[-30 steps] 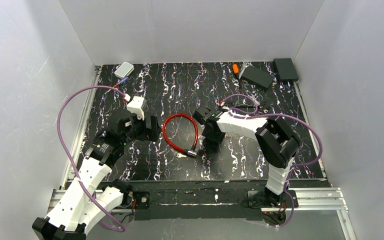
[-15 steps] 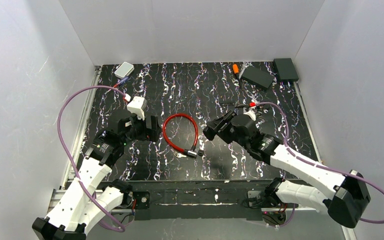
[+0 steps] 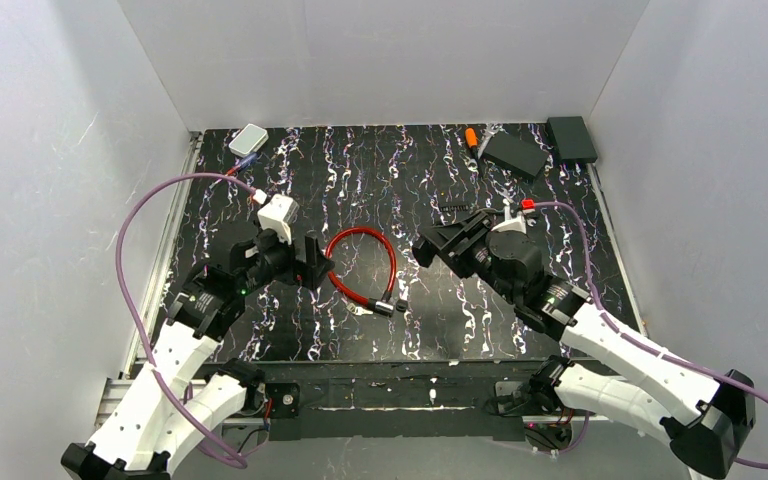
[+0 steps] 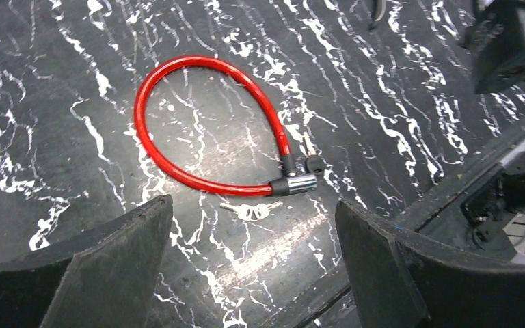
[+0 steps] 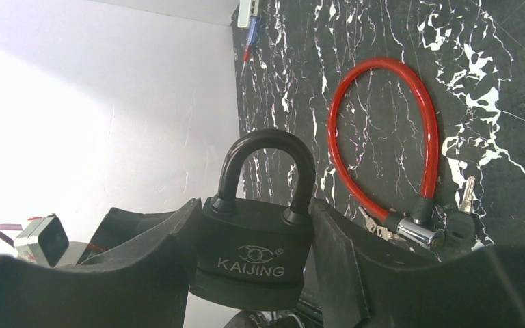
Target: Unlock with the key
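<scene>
A black padlock (image 5: 256, 253) marked KAIJING, its shackle closed, is clamped upright between my right gripper's (image 5: 254, 205) fingers, lifted off the table. From above, this gripper (image 3: 438, 246) hovers right of a red cable lock (image 3: 360, 262). A small bunch of silver keys (image 4: 249, 210) lies on the table just below the cable lock's (image 4: 205, 123) metal end, and a black-headed key (image 4: 313, 164) sits at that end. My left gripper (image 4: 251, 203) is open and empty, hovering over the keys; from above it (image 3: 312, 262) is left of the red loop.
A white box (image 3: 249, 139) sits at the back left corner. An orange-handled tool (image 3: 471, 138) and two black boxes (image 3: 516, 153) (image 3: 571, 138) lie at the back right. White walls enclose the marbled black table (image 3: 360, 170).
My right arm has swung out to the right, its gripper still beside the cable lock. The left gripper has shifted slightly right toward the red loop.
</scene>
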You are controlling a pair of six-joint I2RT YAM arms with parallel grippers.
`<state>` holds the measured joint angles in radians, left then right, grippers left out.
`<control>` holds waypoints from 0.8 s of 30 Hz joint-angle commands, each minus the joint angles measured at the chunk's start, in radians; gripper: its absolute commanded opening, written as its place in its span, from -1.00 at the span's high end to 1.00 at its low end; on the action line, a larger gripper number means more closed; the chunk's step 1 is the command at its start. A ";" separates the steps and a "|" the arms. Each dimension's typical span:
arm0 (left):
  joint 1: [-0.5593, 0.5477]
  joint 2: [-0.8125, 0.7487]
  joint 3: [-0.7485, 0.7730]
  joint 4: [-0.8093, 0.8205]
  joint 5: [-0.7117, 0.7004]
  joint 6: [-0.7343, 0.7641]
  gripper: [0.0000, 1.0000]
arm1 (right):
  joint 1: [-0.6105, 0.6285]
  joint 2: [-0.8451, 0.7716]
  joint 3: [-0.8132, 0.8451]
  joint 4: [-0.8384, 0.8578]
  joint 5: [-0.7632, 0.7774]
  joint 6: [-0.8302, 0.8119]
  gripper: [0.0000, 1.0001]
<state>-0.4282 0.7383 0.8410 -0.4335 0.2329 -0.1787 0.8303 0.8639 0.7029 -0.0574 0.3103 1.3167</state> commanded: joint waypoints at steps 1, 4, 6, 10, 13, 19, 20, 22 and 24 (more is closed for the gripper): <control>-0.018 -0.022 -0.011 0.042 0.074 0.016 -0.72 | -0.007 -0.047 0.009 0.108 -0.007 0.019 0.97; -0.027 -0.008 -0.013 0.047 0.073 0.014 -0.69 | -0.007 -0.044 0.033 0.043 0.004 0.004 0.97; -0.029 0.001 -0.013 0.045 0.069 0.014 -0.68 | -0.007 -0.028 0.059 -0.050 0.037 -0.005 0.97; -0.033 0.008 -0.014 0.045 0.058 0.016 -0.66 | -0.007 0.028 0.105 -0.275 0.119 -0.008 0.97; -0.036 0.010 -0.014 0.045 0.053 0.017 -0.66 | -0.007 0.099 0.119 -0.359 0.144 -0.030 0.97; -0.039 0.024 -0.015 0.044 0.049 0.018 -0.65 | -0.020 0.228 0.106 -0.370 0.119 -0.095 0.97; -0.040 0.025 -0.014 0.044 0.049 0.020 -0.65 | -0.026 0.255 0.112 -0.377 0.114 -0.111 0.97; -0.040 0.024 -0.015 0.043 0.044 0.020 -0.65 | -0.041 0.308 0.122 -0.392 0.105 -0.145 0.97; -0.041 0.024 -0.016 0.042 0.037 0.022 -0.64 | -0.057 0.357 0.121 -0.386 0.095 -0.177 0.97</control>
<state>-0.4625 0.7650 0.8310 -0.3965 0.2768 -0.1749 0.8024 1.1648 0.7597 -0.4713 0.3935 1.2095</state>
